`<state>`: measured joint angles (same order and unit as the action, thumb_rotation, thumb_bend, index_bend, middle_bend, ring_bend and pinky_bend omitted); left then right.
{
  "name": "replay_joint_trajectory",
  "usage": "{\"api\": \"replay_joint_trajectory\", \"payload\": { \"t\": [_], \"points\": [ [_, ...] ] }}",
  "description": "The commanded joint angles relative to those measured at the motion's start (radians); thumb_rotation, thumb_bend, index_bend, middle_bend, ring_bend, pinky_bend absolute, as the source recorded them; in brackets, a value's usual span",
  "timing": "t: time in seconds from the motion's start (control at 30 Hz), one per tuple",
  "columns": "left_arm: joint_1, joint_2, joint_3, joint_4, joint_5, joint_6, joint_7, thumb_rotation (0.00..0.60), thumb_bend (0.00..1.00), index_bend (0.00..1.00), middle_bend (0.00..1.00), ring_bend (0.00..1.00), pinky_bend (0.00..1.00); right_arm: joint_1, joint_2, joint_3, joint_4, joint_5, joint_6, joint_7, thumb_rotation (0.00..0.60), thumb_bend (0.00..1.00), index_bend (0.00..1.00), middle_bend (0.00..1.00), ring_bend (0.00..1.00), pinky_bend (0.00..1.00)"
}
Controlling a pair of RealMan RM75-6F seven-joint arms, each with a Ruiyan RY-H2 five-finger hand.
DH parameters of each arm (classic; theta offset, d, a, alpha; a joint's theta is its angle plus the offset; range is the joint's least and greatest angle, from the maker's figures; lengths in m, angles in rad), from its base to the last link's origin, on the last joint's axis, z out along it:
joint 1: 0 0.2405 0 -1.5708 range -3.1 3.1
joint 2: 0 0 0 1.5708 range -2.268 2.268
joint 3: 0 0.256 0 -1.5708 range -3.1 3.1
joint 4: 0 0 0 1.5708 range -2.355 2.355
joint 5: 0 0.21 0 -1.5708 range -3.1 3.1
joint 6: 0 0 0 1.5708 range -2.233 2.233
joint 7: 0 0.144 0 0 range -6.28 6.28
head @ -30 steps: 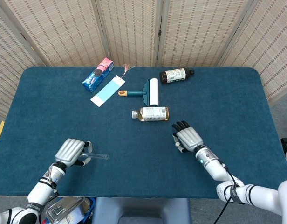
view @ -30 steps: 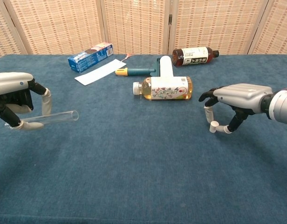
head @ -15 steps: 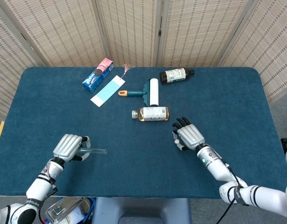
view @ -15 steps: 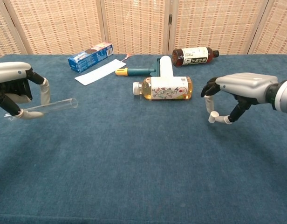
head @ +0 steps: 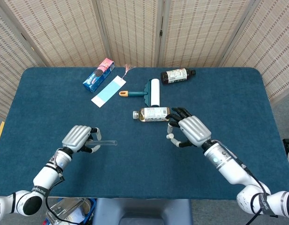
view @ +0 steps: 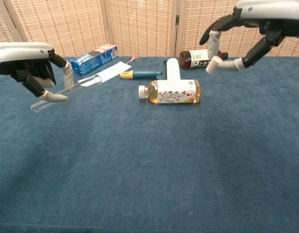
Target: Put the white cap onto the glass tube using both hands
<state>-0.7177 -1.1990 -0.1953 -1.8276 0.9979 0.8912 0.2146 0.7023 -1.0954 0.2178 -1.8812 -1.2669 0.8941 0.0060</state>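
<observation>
1. Your left hand (head: 79, 138) is raised above the blue table (head: 238, 93) on its near-left side. Its fingers are curled around the glass tube (head: 106, 142), pinching it between the thumb and the fingers in front.
2. The glass tube is clear and held off the cloth. In the chest view its closed end sticks out behind your left hand, and its open end (view: 97, 76) points up and toward the table's middle.
3. Your right hand (head: 190, 131) is lifted on the near-right side, just in front of the yellow bottle (head: 153, 114). The thumb and one finger pinch the white cap (view: 210, 64); the other fingers are spread and arched above it.
4. The white cap is small and clear of the table. It is well apart from the tube's open end, with the yellow bottle showing between the two in the chest view.
5. The yellow bottle lies on its side at the table's centre, white lid to the left.
6. A lint roller (head: 149, 92) with a teal frame and yellow-tipped handle lies just behind the yellow bottle.
7. A dark bottle (head: 176, 75) lies on its side at the far edge, right of the roller.
8. A blue and pink box (head: 98, 74) sits at the far left, with a light blue card (head: 107, 91) beside it.
</observation>
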Motion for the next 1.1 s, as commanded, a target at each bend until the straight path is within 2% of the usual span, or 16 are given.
{"api": "replay_joint_trajectory", "payload": {
  "t": [0.03, 0.33, 0.57, 1.1],
  "points": [
    [-0.021, -0.01, -0.013, -0.006, -0.032, -0.014, -0.001, 0.6, 0.37, 0.57, 1.0, 0.99, 1.0, 0.003, 0.044, 0.039, -0.065, -0.037, -0.002, 0.089, 0.6, 0.43, 0.64, 0.21, 0.0, 0.0],
    [-0.049, -0.014, -0.045, -0.05, -0.071, -0.024, -0.055, 0.6, 0.37, 0.57, 1.0, 0.99, 1.0, 0.018, 0.022, 0.048, -0.09, -0.093, 0.006, 0.18, 0.6, 0.44, 0.64, 0.21, 0.0, 0.0],
    [-0.053, -0.027, -0.055, -0.079, -0.054, -0.013, -0.099, 0.6, 0.37, 0.57, 1.0, 0.99, 1.0, 0.039, -0.024, 0.047, -0.073, -0.094, 0.012, 0.169, 0.6, 0.44, 0.64, 0.21, 0.0, 0.0],
    [-0.085, -0.047, -0.055, -0.129, -0.078, 0.021, -0.081, 0.6, 0.38, 0.58, 1.0, 0.99, 1.0, 0.082, -0.075, 0.056, -0.07, -0.06, 0.012, 0.128, 0.6, 0.45, 0.64, 0.21, 0.0, 0.0]
  ]
}}
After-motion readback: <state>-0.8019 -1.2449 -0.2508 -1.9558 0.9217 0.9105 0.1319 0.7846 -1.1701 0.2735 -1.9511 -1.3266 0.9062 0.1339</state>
